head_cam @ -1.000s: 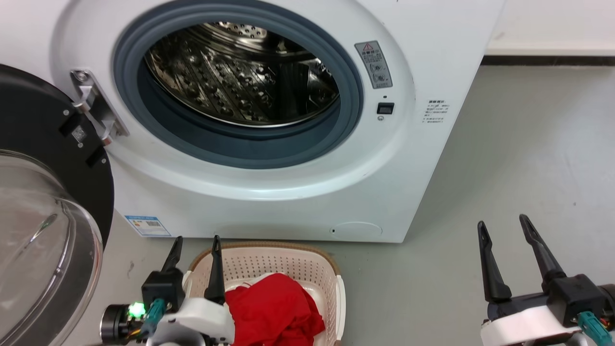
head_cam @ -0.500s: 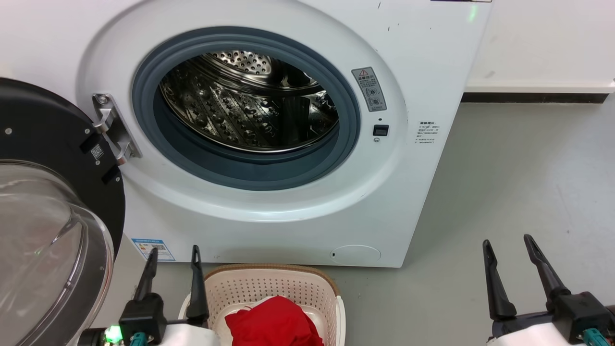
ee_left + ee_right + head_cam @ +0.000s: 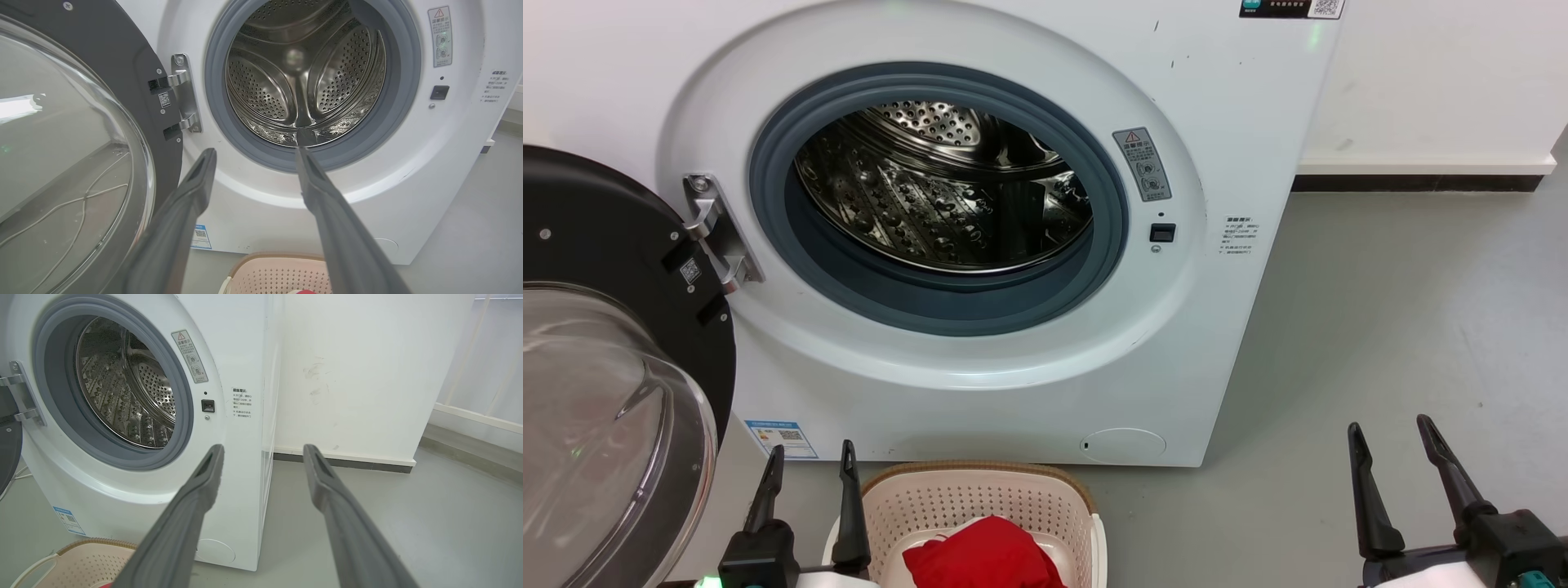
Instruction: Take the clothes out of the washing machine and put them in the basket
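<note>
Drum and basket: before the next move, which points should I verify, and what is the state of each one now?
1. Drum free of red cloth: ok, none visible.
2. Clothes inside basket: ok, a red heap lies in it.
3. Both garments there: cannot tell, the picture edge cuts the heap.
4. Left gripper open and empty: ok.
5. Right gripper open and empty: ok.
6. Door swung open: ok.
</note>
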Available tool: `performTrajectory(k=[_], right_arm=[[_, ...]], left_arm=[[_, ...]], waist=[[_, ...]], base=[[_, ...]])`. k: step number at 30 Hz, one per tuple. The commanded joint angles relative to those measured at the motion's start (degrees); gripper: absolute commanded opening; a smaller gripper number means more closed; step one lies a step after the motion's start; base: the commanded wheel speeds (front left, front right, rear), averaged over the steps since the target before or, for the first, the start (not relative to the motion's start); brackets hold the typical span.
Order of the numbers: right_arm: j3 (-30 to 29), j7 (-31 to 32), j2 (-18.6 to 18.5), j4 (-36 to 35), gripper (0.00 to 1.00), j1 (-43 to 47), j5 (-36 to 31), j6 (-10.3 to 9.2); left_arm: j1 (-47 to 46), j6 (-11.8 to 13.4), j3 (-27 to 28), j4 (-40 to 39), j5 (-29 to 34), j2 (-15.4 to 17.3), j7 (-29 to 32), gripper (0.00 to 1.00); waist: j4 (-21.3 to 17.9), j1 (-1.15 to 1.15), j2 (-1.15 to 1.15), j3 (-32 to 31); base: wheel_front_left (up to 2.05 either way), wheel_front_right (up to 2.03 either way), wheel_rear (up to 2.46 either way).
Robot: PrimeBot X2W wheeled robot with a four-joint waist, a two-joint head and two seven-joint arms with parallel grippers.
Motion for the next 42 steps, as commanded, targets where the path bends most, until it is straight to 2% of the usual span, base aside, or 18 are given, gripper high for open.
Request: performTrajectory(k=[1, 13, 14, 18, 42], right_arm=[[0.11, -0.11, 0.04, 0.09, 1.00, 0.75, 0.34, -0.04], [0.15, -0.11, 0.04, 0.15, 1.00, 0.09, 0.22, -0.04], [0.20, 0.00, 0.00, 0.16, 0.00, 0.01, 0.33, 0.00], [0.35, 0.12, 0.05, 2.06, 0.00, 0.15, 0.96, 0.01], [0.82, 5.19, -1.33, 5.41, 0.00, -4.21, 30.11, 0.00]], left_arm=[[0.36, -0.22, 0.22, 0.06, 0.36, -0.07, -0.14, 1.00], [0.23, -0.55, 0.73, 0.40, 0.96, -0.41, -0.14, 1.00], [0.07, -0.64, 0.58, 0.39, 0.69, -0.34, 0.01, 0.00], [0.24, -0.72, 0.47, 2.62, 0.13, -0.48, 0.45, 0.00], [-3.86, -4.27, 2.78, 4.89, -26.92, -0.51, 6.87, 0.00]], waist=[[-0.10, 0.00, 0.00, -0.07], [-0.75, 0.00, 0.00, -0.09], [-0.76, 0.00, 0.00, -0.09], [-0.77, 0.00, 0.00, -0.08], [-0.64, 0.00, 0.00, 0.19]], base=[[0.00, 0.00, 0.00], [0.00, 0.00, 0.00], [0.00, 0.00, 0.00], [0.00, 0.00, 0.00], [0.00, 0.00, 0.00]])
